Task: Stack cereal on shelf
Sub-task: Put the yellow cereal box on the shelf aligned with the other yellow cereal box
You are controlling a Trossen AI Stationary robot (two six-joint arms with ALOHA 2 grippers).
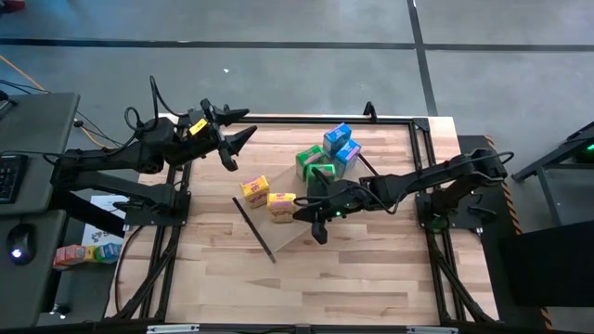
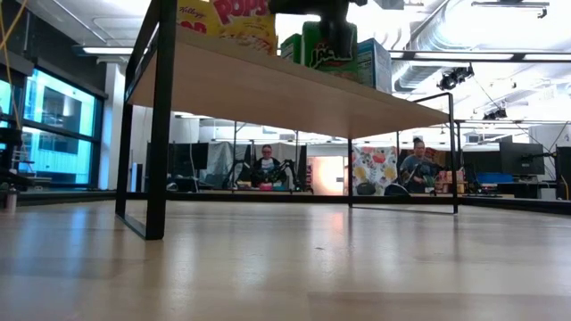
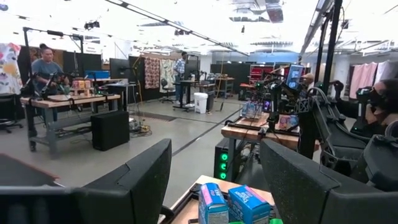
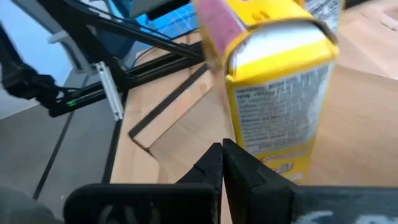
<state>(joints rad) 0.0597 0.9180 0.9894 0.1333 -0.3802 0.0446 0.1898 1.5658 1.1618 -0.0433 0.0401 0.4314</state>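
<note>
High view: the shelf [image 1: 290, 230] lies on the table [image 1: 371, 278] with its long axis running diagonally, from the black bracket [image 1: 252, 227] at its near-left end up toward the far right. All six cereal boxes sit on it. The two yellow boxes [image 1: 267, 198] stand side by side at the left end, the two green boxes [image 1: 312, 162] in the middle, and the two blue boxes [image 1: 341, 144] at the far-right end, touching the green pair.

The right end effector [image 1: 318, 221] hovers over the shelf just beside the nearer yellow box, on its right. In the right wrist view its fingers [image 4: 214, 167] are pressed together with nothing between them, and the yellow box [image 4: 280, 87] stands upright just beyond the fingertips, apart from them.

The left end effector [image 1: 237, 130] hangs over the table's far-left corner, well apart from the shelf, with its fingers [image 3: 134, 180] spread and empty.

Low view: the yellow, green and blue boxes stand upright on the shelf's board [image 2: 285, 89].
</note>
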